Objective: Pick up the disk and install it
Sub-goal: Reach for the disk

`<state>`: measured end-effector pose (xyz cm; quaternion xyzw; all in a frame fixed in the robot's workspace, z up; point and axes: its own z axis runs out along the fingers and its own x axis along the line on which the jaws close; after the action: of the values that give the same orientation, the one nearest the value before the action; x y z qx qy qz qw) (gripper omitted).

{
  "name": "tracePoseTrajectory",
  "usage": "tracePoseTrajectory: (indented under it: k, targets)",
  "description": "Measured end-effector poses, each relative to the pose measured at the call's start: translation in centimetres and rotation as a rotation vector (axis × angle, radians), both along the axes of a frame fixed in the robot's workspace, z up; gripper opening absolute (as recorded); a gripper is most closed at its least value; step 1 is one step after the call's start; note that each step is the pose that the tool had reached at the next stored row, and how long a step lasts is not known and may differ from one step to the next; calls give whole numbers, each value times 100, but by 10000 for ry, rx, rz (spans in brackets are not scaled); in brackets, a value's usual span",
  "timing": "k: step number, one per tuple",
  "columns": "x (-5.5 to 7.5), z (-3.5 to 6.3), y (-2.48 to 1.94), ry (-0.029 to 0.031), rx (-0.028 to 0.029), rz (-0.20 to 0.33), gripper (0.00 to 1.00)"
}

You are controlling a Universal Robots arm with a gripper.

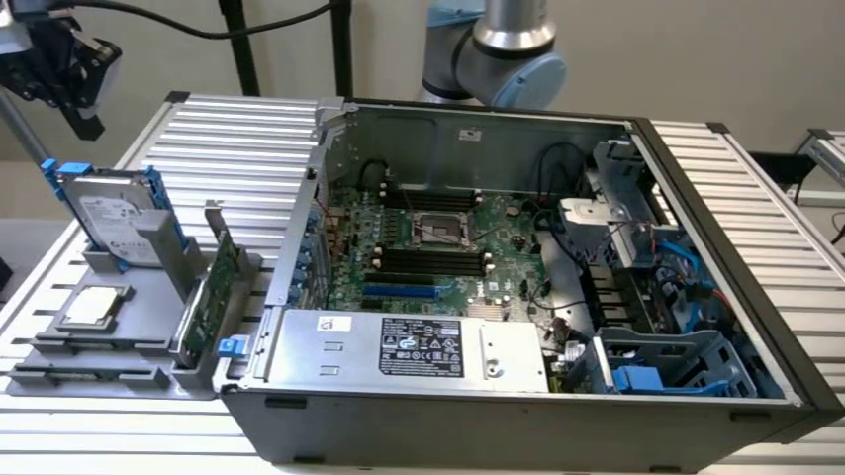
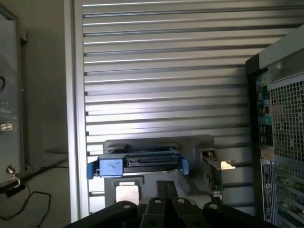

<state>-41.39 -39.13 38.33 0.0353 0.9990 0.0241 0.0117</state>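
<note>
Observation, both views.

The black two-fingered gripper point(image 1: 82, 119) hangs in the air at the exterior view's upper left, above the parts stand. In the wrist view its fingers point(image 2: 166, 190) are pressed flat together, and we see nothing between them.

The disk point(image 1: 113, 216), a flat rectangular silver-grey metal hard drive with a white label and a bright blue plastic carrier frame, stands on edge in the grey plastic holder point(image 1: 126, 327). It leans back slightly. The holder sits on the ribbed aluminium table point(image 1: 237, 139), just beside the case on the exterior view's left. We note clear air between gripper and disk, so they are not touching. From the wrist the disk point(image 2: 142, 164) appears edge-on, its blue frame ends showing at both sides.

On the same holder, nearer the camera than the disk, a small square silver-topped chip point(image 1: 95, 305) lies flat. A thin green circuit card point(image 1: 212, 297) stands on edge between the disk and the case.

The open dark-grey metal computer case point(image 1: 528, 435) lies on its side. Inside we see a green motherboard point(image 1: 436, 247) and a silver power supply box point(image 1: 410, 346). The grey robot arm point(image 1: 509, 49) rises behind the case.
</note>
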Motion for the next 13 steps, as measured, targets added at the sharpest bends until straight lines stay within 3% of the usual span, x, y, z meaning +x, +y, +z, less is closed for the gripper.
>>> tracePoseTrajectory:
  k: [8,13]
  targets:
    - [-364,-32,1,-1,0,0,11]
    - [-401,-32,1,-1,0,-1,11]
